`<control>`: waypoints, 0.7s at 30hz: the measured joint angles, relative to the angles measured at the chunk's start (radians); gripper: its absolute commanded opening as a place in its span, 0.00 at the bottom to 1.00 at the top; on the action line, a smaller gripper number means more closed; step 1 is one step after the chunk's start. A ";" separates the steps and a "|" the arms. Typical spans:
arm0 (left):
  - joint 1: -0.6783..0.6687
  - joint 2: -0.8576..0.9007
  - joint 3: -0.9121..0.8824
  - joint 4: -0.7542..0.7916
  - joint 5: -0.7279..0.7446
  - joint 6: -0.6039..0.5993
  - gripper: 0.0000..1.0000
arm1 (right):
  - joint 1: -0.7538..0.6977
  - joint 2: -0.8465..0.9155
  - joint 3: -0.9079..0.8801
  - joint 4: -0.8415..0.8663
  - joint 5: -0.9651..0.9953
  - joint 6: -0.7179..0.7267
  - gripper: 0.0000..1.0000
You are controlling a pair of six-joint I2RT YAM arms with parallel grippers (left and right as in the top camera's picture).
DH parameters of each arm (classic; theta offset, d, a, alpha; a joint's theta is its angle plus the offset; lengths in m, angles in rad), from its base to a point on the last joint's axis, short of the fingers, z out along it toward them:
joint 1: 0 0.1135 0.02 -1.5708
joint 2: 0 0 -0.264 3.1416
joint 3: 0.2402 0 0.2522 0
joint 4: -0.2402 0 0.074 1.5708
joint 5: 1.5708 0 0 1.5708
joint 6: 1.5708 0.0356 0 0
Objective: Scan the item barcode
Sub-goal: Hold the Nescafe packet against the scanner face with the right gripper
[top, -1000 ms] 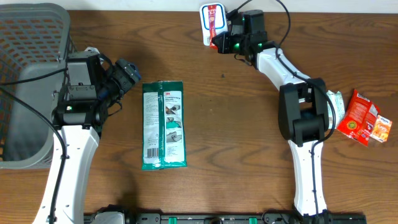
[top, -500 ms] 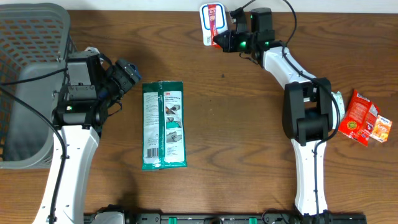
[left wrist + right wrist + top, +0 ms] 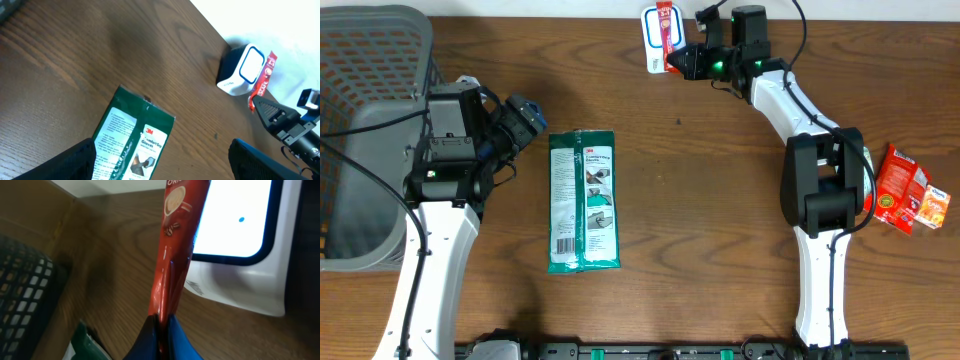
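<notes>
Our right gripper point(image 3: 162, 330) is pinched fully closed on the lower end of a red coffee sachet point(image 3: 176, 255). It holds the sachet at the table's far edge, just in front of the white barcode scanner point(image 3: 235, 215). We judge the sachet light, thin and floppy, with slick foil, so its crimped end seam is the sensible hold. Its long axis runs from the jaws up across the scanner's window, free end toward the far edge. We cannot tell which face carries the barcode. Our left gripper point(image 3: 528, 116) hangs wide open and empty beside the green glove pack point(image 3: 583, 200).
</notes>
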 measured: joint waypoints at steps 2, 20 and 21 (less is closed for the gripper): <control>0.000 0.000 0.000 0.000 0.000 0.000 0.85 | 0.000 0.000 0.000 -0.027 0.026 -0.012 0.01; 0.000 0.000 0.000 0.000 0.000 0.000 0.85 | 0.000 -0.005 0.000 -0.085 0.064 -0.052 0.01; 0.000 0.000 0.000 0.000 0.000 0.000 0.85 | -0.001 -0.013 0.000 -0.111 0.058 -0.053 0.01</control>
